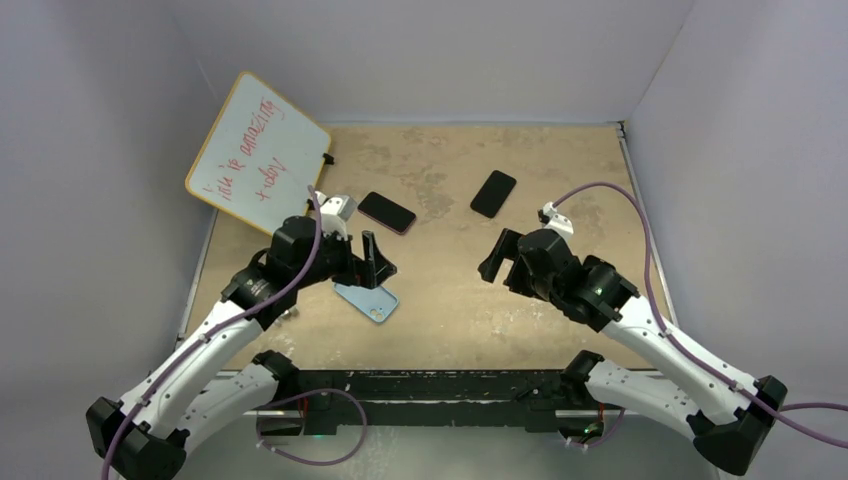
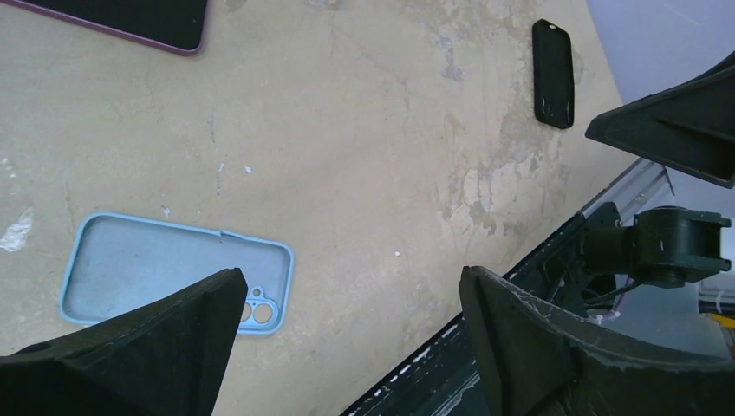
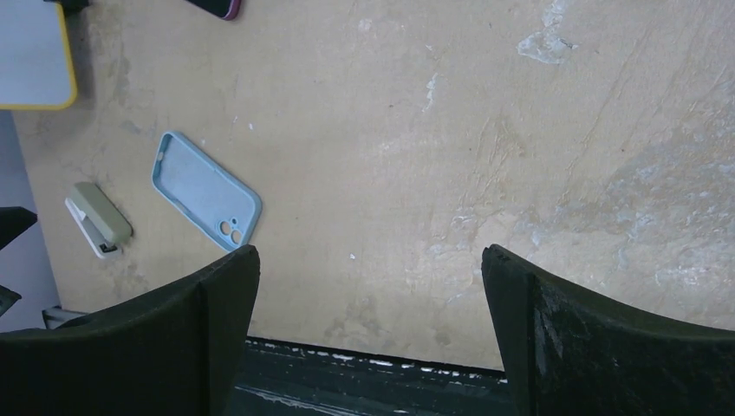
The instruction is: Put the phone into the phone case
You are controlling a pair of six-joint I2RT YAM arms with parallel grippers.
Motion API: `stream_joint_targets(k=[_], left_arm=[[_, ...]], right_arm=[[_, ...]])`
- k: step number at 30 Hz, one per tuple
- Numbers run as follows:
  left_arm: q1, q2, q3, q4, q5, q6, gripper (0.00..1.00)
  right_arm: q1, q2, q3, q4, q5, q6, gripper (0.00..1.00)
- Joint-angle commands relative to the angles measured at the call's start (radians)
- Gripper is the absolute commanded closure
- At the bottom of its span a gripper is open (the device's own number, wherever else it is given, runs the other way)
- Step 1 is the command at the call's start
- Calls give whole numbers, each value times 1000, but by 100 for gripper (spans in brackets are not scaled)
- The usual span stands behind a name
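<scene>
The light blue phone case [image 1: 367,300] lies open side up on the table, also in the left wrist view [image 2: 165,269] and the right wrist view [image 3: 206,191]. A phone with a dark screen and purple edge [image 1: 387,212] lies flat behind it, partly cut off in the left wrist view [image 2: 130,22]. My left gripper [image 1: 378,262] hovers well above and behind the case, open and empty [image 2: 351,286]. My right gripper [image 1: 497,258] is open and empty [image 3: 370,260] over bare table to the right of the case.
A black phone-shaped item [image 1: 493,193] lies at the back centre. A whiteboard with red writing [image 1: 258,152] leans at the back left. A small grey block [image 3: 98,218] sits left of the case. A black rail [image 1: 440,385] edges the table front.
</scene>
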Motion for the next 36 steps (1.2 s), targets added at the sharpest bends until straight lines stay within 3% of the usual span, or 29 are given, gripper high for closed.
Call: stream_joint_targets(k=[1, 10, 16, 21, 30, 36], left_arm=[[-3, -53, 51, -29, -73, 44, 1], [-2, -110, 123, -160, -285, 207, 1], [-3, -182, 78, -149, -377, 236, 1], [-1, -233, 31, -110, -390, 266, 1], [-1, -274, 20, -121, -432, 252, 0], [-1, -267, 19, -123, -435, 251, 0]], right_arm=[[2, 0, -2, -4, 43, 44, 1], [1, 85, 50, 24, 100, 74, 1], [2, 221, 101, 99, 261, 79, 1], [-15, 447, 213, 144, 440, 32, 1], [-168, 872, 480, 227, 398, -50, 1], [-250, 1069, 629, 254, 355, -60, 1]])
